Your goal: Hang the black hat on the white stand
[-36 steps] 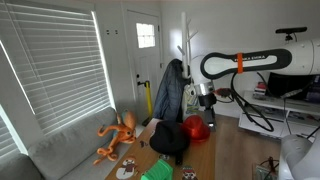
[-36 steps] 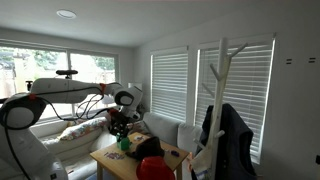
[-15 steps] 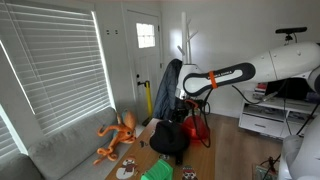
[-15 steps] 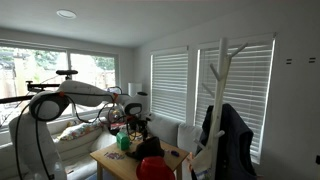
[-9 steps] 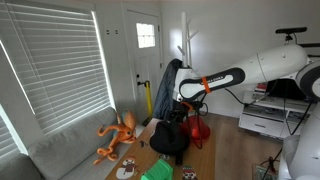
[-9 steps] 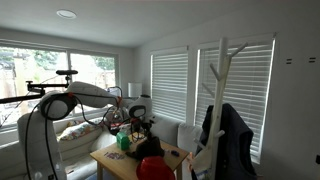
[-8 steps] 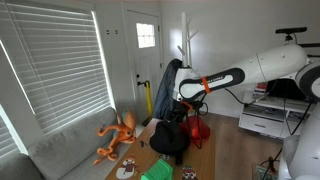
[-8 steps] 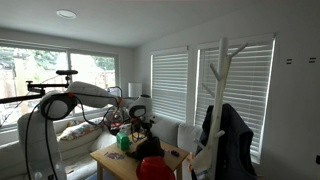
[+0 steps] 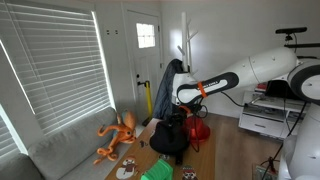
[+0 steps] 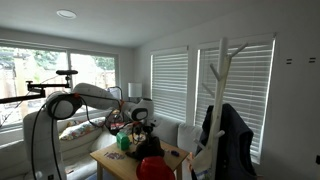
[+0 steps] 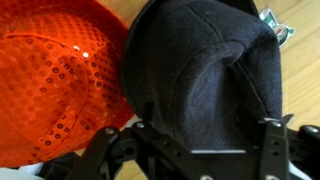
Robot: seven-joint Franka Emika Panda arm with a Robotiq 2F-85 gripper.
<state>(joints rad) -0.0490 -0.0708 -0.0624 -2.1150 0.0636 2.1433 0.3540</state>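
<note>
The black hat [image 11: 200, 70] lies on the wooden table next to a red sequined hat [image 11: 60, 80]. It also shows in both exterior views [image 9: 167, 140] [image 10: 150, 147]. My gripper [image 11: 205, 138] is open and hangs just above the black hat, one finger on each side of its crown. In both exterior views the gripper [image 9: 180, 116] [image 10: 140, 128] sits low over the hats. The white stand [image 9: 185, 45] [image 10: 222, 75] rises behind the table, with a dark jacket [image 9: 169, 88] hanging on it. Its upper prongs are bare.
The red hat [image 9: 198, 128] [image 10: 152, 168] lies beside the black one. An orange plush toy [image 9: 118, 136] sits on the grey couch. Green items [image 9: 156, 172] lie at the table's near end. A white door [image 9: 145, 50] and window blinds are behind.
The arm has swung from my side of the table and come down over the black hat. The hats have not moved.
</note>
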